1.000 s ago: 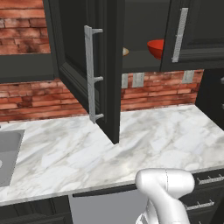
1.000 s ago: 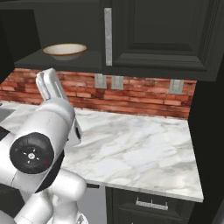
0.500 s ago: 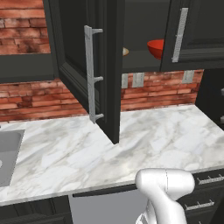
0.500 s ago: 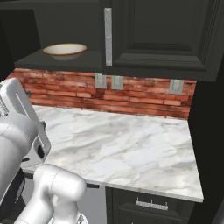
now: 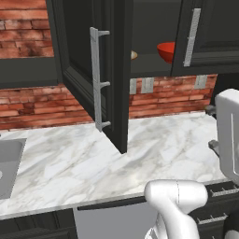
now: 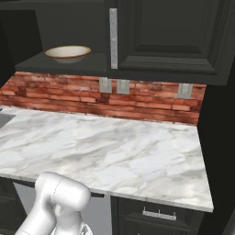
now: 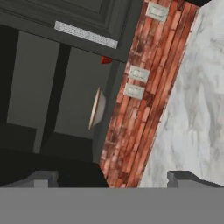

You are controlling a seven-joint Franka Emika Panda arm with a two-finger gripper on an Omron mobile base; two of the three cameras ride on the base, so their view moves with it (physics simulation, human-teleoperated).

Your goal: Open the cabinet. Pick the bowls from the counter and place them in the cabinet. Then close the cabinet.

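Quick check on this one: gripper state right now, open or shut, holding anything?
Gripper: open, fingertips spread wide with nothing between them; it faces the open cabinet and holds neither bowl.

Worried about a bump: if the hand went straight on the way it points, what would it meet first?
Probably the cabinet shelf's front edge, near the tan-rimmed bowl, with the brick wall just beside; depth is unclear.

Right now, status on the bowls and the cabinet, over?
End effector open, empty. Tan-rimmed bowl and red bowl both on the cabinet shelf. Left cabinet door open, not yet closed. Counter unobstructed.
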